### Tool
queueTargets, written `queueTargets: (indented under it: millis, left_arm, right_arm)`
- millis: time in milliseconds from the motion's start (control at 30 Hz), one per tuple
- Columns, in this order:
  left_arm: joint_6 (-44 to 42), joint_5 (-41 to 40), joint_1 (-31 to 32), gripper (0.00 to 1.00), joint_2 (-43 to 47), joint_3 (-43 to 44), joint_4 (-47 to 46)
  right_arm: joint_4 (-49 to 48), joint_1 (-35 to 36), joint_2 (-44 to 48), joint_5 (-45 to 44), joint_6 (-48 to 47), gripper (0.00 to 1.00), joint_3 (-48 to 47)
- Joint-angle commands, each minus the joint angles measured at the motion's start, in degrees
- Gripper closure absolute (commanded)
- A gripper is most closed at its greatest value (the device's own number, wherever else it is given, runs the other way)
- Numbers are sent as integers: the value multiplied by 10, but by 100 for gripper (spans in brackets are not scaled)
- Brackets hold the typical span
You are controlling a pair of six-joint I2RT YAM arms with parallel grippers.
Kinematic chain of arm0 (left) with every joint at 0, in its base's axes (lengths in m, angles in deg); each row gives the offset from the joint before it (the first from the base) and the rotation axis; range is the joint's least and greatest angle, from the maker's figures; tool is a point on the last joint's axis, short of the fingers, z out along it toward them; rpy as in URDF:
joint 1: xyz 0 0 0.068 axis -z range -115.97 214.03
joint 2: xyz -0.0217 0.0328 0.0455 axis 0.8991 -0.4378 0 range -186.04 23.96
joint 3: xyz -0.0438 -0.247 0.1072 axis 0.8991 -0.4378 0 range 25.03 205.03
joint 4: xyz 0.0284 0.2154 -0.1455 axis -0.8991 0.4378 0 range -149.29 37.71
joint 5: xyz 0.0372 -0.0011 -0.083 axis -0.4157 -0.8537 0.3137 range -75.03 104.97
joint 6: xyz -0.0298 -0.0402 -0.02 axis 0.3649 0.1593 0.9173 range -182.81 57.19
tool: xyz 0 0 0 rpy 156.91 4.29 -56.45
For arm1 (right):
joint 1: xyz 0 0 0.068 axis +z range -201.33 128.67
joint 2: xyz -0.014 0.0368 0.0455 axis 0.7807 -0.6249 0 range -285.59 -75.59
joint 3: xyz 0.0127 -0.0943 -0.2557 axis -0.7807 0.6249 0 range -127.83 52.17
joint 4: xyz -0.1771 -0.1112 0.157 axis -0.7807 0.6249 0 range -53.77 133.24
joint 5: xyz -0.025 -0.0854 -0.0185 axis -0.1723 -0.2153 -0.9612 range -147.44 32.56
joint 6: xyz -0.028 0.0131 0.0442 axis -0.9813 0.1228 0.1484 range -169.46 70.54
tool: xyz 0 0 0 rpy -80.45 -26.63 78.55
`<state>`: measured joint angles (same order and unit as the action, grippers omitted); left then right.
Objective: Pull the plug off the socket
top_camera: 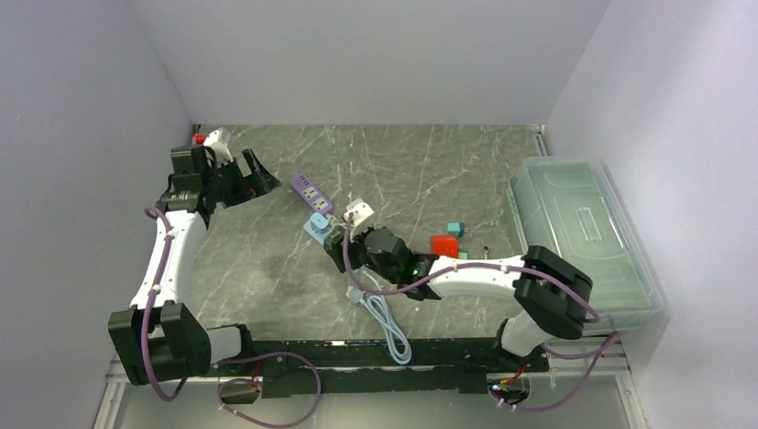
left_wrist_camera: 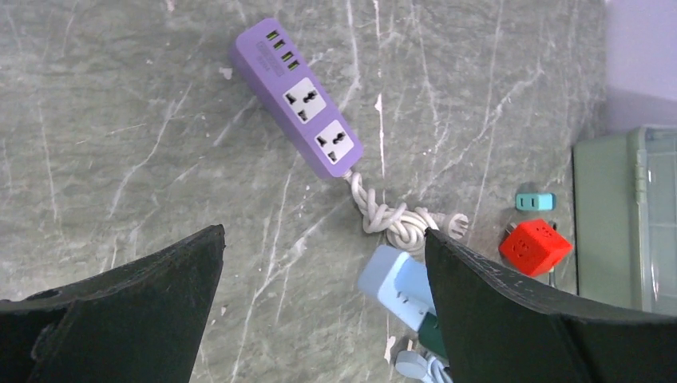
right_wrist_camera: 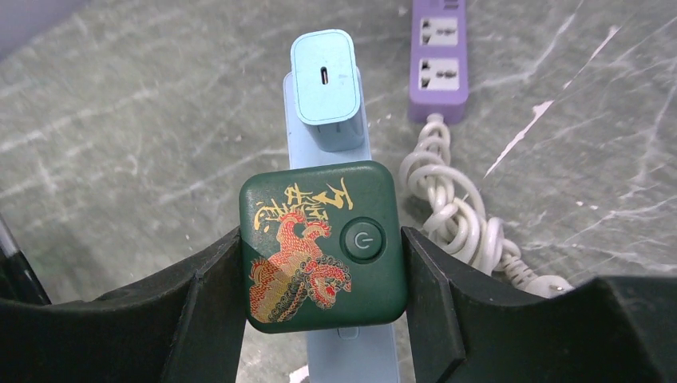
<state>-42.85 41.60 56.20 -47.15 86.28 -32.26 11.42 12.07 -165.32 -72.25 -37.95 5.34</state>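
Gripping hand: the right gripper [right_wrist_camera: 323, 279] is closed on the green plug [right_wrist_camera: 322, 239], with one black finger pressed on its left side and one on its right side.
Plug face: the plug is square, with a red and gold dragon and a round button on its flat side. That side looks straight at the right wrist camera. The top of the dragon points away from the arm.
Plug place: it sits on the near half of the light blue socket strip [right_wrist_camera: 351, 359], close to the middle of the table [top_camera: 268, 268].
Strip: it is long and thin. Its long way runs from near to far, and in the top view the far end leans a bit to the left.
Cable: a blue cable [top_camera: 389, 322] runs from the near end of the strip toward the arm bases.
Charger: a light blue charger [right_wrist_camera: 325, 84] sits on the same strip, just past the green plug.
Cord: a curly white cord [right_wrist_camera: 455, 211] lies just right of the strip and joins the purple strip [right_wrist_camera: 440, 60] farther back.
Right side: a red cube [top_camera: 443, 245] and a small teal block [top_camera: 455, 230] lie near a clear box [top_camera: 581, 232].
Far left: the left gripper [left_wrist_camera: 322, 263] hangs over the table with its jaws wide apart and nothing between them.
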Motion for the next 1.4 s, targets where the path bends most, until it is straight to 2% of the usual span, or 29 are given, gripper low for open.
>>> queueTargets:
  millis: [0,67,167,233,300,400,667,900,1100,1367]
  left_arm:
    - [-21,75,0,1,19,1,-41]
    - [-19,113,0,1,16,1,-50]
    - [0,198,6,1,22,-19,-113]
    - [1,248,28,1,16,-23,-130]
    - [-16,261,58,2,7,-13,-112]
    - [-4,299,92,3,0,-18,-138]
    - [36,360,129,3,-14,-37,-196]
    - [46,374,159,21,-32,-38,-205]
    - [91,399,174,29,-55,-50,-255]
    - [75,391,194,43,-67,-42,-228]
  right_arm:
    - [-134,2,64,-61,22,100,16]
    - [-146,2,81,-80,20,100,27]
    - [-161,2,105,-104,19,100,41]
    - [-179,2,123,-113,24,100,53]
    - [-194,2,140,-118,35,100,63]
    - [-201,2,164,-124,51,100,71]
    - [-225,2,206,-127,68,100,90]
    - [-235,2,218,-117,65,100,96]
    - [-244,2,219,-99,64,100,95]
    - [-249,3,217,-85,64,100,94]
